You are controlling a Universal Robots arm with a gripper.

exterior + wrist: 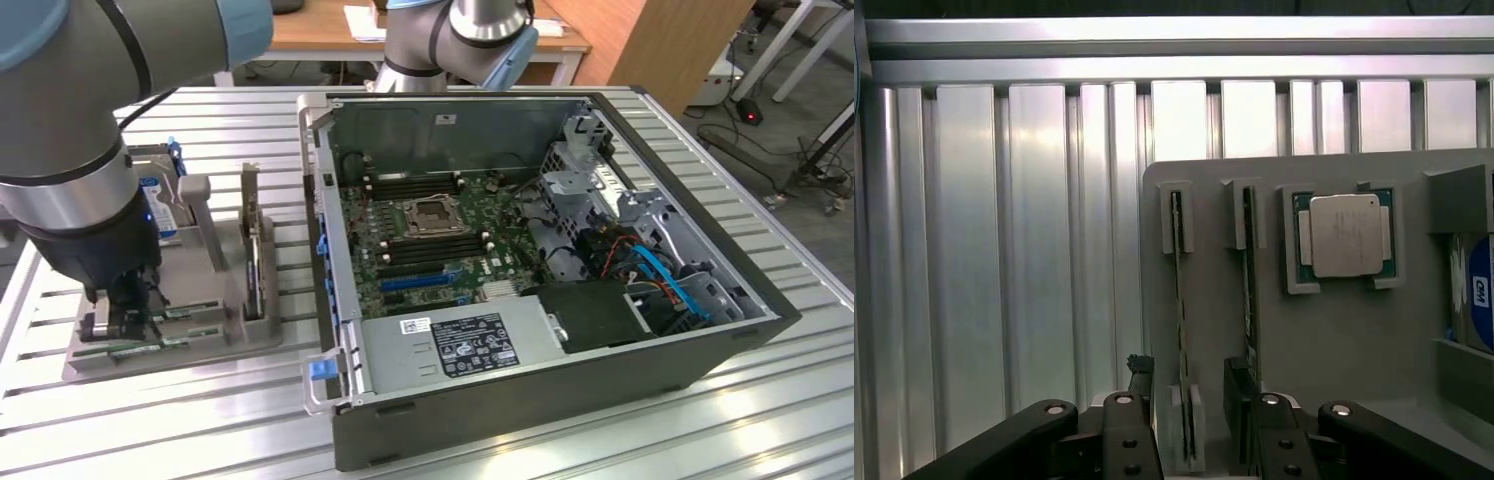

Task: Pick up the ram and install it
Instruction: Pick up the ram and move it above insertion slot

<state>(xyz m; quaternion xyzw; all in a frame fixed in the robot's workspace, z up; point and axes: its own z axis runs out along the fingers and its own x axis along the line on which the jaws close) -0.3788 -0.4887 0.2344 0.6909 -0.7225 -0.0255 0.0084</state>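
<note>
Ram (1178,300) stands on edge in the holder (1334,340) on the worktop (1004,250), your hand (1199,440) open, fingers (1129,440) either side of it. Thin, light, stiff, probably fragile: you should pinch its flat faces mid-length, gently.

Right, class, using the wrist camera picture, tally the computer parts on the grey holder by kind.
RAM sticks: 2
Processor chip: 1
Hard drive: 1
Total: 4
</note>
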